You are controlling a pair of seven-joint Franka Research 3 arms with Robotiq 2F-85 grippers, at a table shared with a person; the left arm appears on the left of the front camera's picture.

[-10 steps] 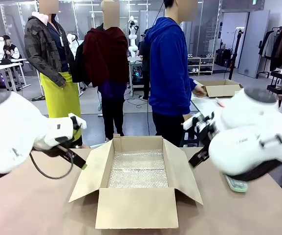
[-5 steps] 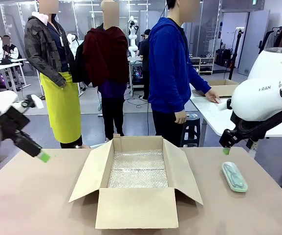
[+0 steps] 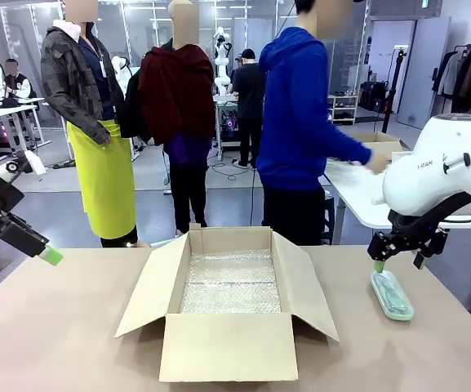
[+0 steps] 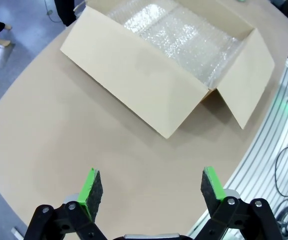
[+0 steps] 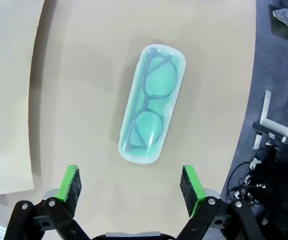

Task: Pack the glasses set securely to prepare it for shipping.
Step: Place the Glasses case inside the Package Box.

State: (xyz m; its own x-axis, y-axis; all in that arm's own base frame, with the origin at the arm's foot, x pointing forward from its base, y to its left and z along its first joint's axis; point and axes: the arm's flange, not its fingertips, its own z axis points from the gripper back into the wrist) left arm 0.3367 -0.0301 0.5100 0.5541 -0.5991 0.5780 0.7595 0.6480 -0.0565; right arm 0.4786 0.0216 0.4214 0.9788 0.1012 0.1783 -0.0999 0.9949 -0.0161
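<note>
While the right gripper (image 3: 399, 263) hangs open just above it, the pale mint-green, semi-clear glasses case (image 3: 391, 295) lies flat on the tan table (image 3: 55, 327), right of the open cardboard box (image 3: 227, 347). Its long axis runs near-to-far, with dark-framed glasses inside. A bubble-wrap sheet (image 3: 231, 282) lines the box floor. The left gripper (image 4: 147, 186) is open, well left of the box.

Open cardboard box (image 3: 227, 347), bubble-wrap lining (image 3: 231, 282)

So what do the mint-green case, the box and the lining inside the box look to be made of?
Mint-green case: probably smooth, translucent plastic, since the dark glasses frame shows through its lid.
Box: matte brown cardboard with creased, folded-out flaps.
Lining: apparently clear plastic bubble wrap, a dimpled sheet that glints in the light.
</note>
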